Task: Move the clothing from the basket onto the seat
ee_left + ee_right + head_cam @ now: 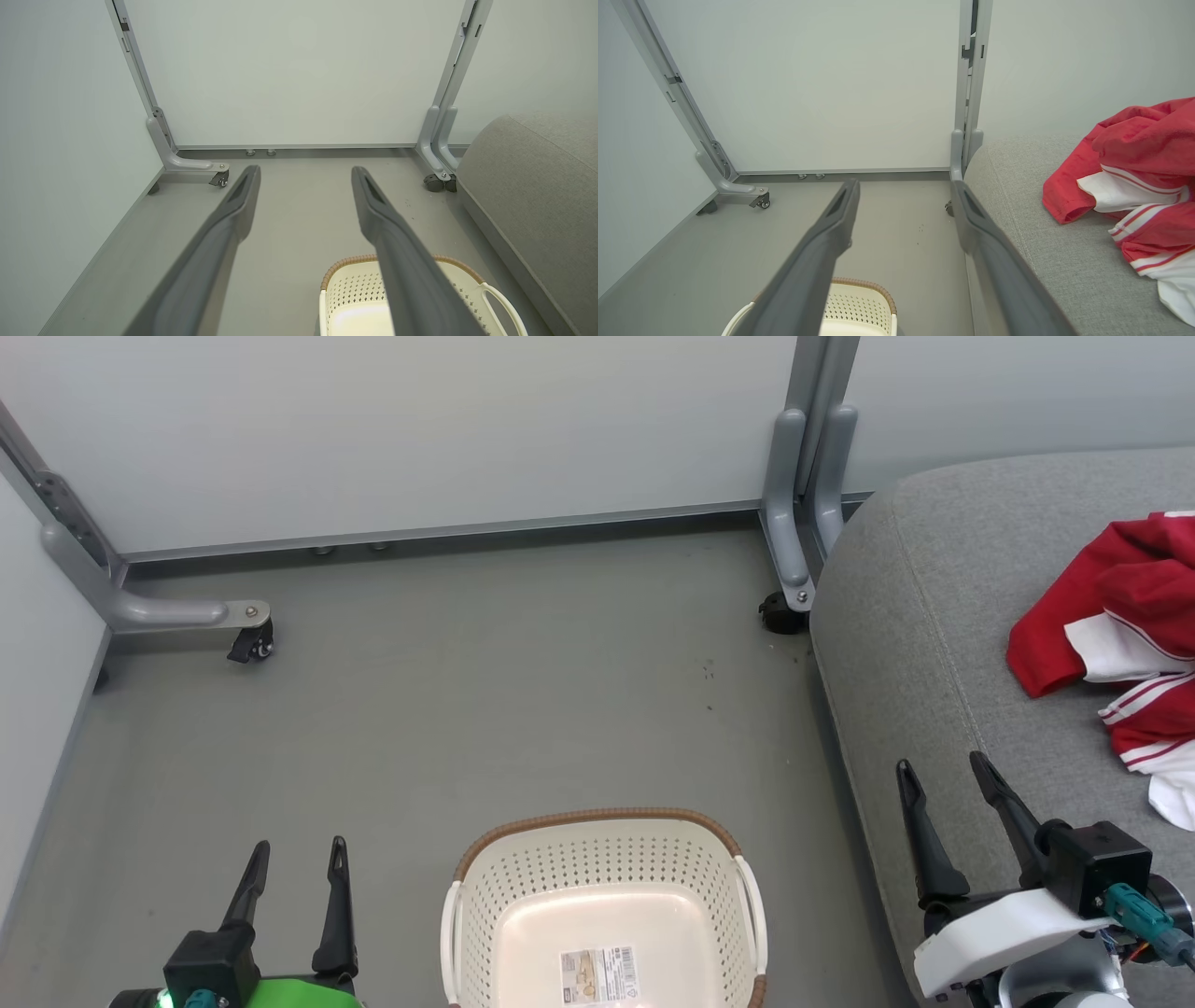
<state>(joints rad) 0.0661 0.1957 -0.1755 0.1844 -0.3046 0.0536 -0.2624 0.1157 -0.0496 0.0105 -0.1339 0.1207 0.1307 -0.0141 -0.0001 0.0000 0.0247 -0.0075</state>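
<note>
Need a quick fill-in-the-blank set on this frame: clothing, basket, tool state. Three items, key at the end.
1. The red clothing lies on the grey ____.
2. A paper ____ lies on the bottom of the basket.
3. The left tool and the right tool both stand ____, gripping nothing.
Missing words: seat; label; open.

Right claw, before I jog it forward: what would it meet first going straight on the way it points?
Probably the white partition panel beyond the floor. The right claw sits close beside the seat edge, and depth is unclear.
</note>
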